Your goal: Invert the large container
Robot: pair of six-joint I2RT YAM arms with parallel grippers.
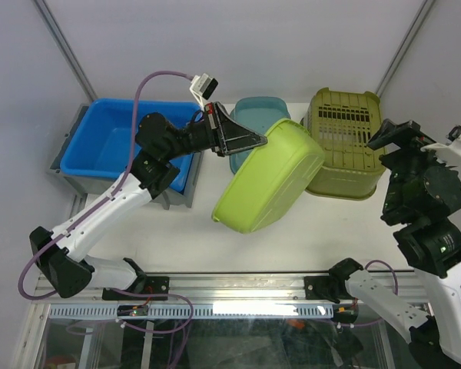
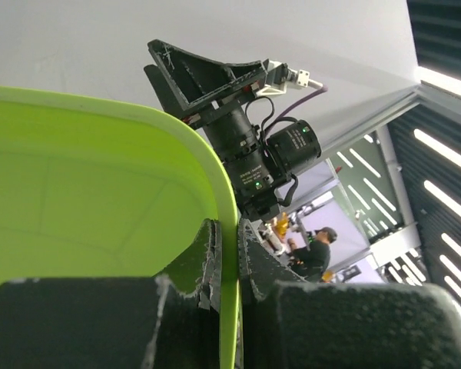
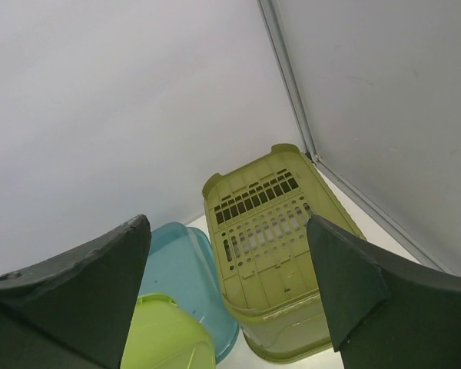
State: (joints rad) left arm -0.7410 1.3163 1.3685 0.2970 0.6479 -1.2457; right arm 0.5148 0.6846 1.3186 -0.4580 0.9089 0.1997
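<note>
The white tabletop (image 1: 330,231) carries everything. At its left stands a blue rectangular plastic bin (image 1: 115,146). The task's thing, a lime-green rounded plastic container (image 1: 269,181), is at the centre, raised at its far end and tipped steeply. The overhead view shows only its outer shell and none of its inside, so I judge the turn roughly half done. The mouth still has to come fully down and the rim has to settle flat. Its long axis runs diagonally from near-left to far-right, with the near-left end lowest; whether that end touches the tabletop I cannot tell. Just beyond sit an olive slatted plastic basket (image 1: 346,142), already inverted, and a teal plastic tub (image 1: 253,115). The left pincer (image 2: 229,246) is clamped on the container's rim, one finger inside and one outside. The right pincer (image 3: 227,254) hangs spread wide, holding nothing, well to the right.
</note>
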